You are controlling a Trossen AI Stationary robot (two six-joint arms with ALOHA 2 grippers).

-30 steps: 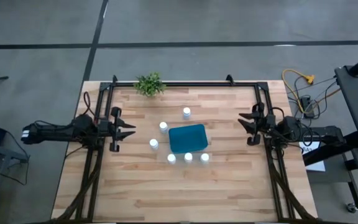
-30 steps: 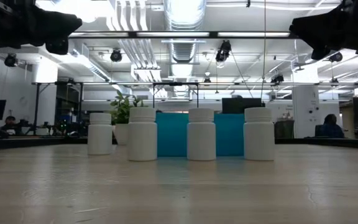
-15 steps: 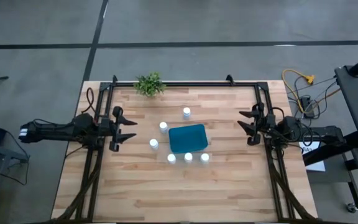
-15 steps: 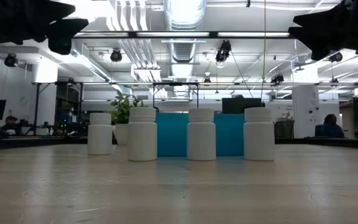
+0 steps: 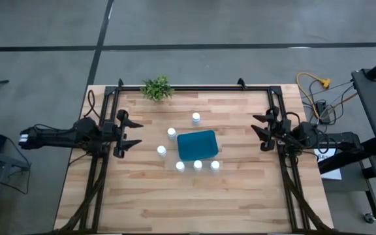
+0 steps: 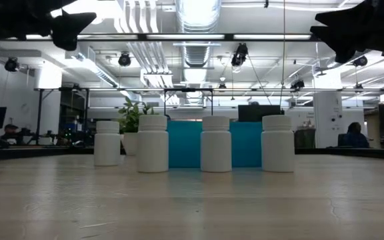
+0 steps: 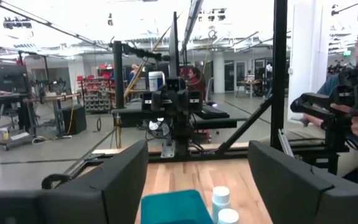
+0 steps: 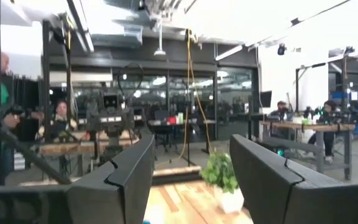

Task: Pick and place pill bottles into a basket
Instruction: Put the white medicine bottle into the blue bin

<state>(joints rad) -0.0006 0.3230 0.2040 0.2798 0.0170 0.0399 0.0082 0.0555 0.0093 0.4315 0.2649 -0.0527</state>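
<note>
Several small white pill bottles point(image 5: 172, 133) stand upright on the wooden table around the teal basket point(image 5: 196, 144): one beyond it, two at its left, three along its near side. In the low view, bottles point(image 6: 153, 143) stand in front of the basket point(image 6: 245, 143). My left gripper point(image 5: 140, 133) hovers open at the table's left side, pointing toward the bottles. In the left wrist view the basket point(image 7: 169, 207) and two bottle caps point(image 7: 220, 196) lie ahead of it. My right gripper point(image 5: 254, 125) hovers open at the right side, facing the basket.
A small green plant point(image 5: 157, 87) in a white pot stands at the table's far left edge; it also shows in the right wrist view point(image 8: 219, 171). Black frame rails point(image 5: 194, 87) run along the far, left and right edges. People sit in the room beyond.
My left gripper has opened wide, its fingers spreading apart while the arm stays over the table's left side. My right gripper has opened a little. The bottles and the basket have not moved.
</note>
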